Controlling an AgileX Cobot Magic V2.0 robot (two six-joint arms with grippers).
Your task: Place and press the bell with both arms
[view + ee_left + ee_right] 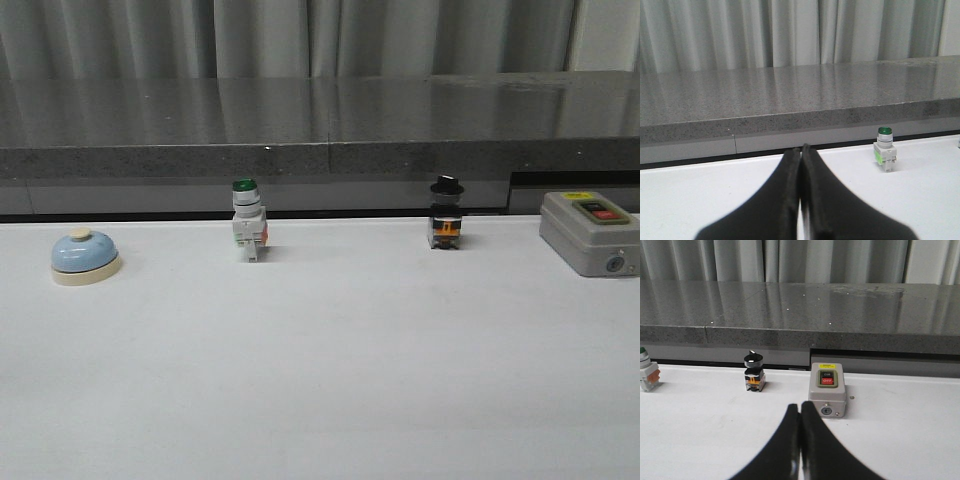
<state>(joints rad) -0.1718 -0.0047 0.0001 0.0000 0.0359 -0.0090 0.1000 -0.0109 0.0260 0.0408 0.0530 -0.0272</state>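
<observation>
one small desk bell (85, 256) sits alone at the far left of a white tabletop (320, 380), well apart from everything else. it has a glossy light-blue dome, a wider cream round base and a small cream button on top. it looks like a light, rigid thing of thin metal; the smooth dome would probably slip between fingers, so the safer hold is likely low, across the base rim, leaving the button free to be pressed from above.

along the far edge, from left to right, stand a white push-button switch with a green cap (247, 220), a small black-knobbed switch (446, 213) and a boxy grey control station with red and black buttons (588, 232). behind runs a speckled grey stone ledge before pale curtains.

the left hand (800, 155) and the right hand (800, 412) each show black, tapered fingers pressed together, holding nothing. neither wrist view shows the bell.
</observation>
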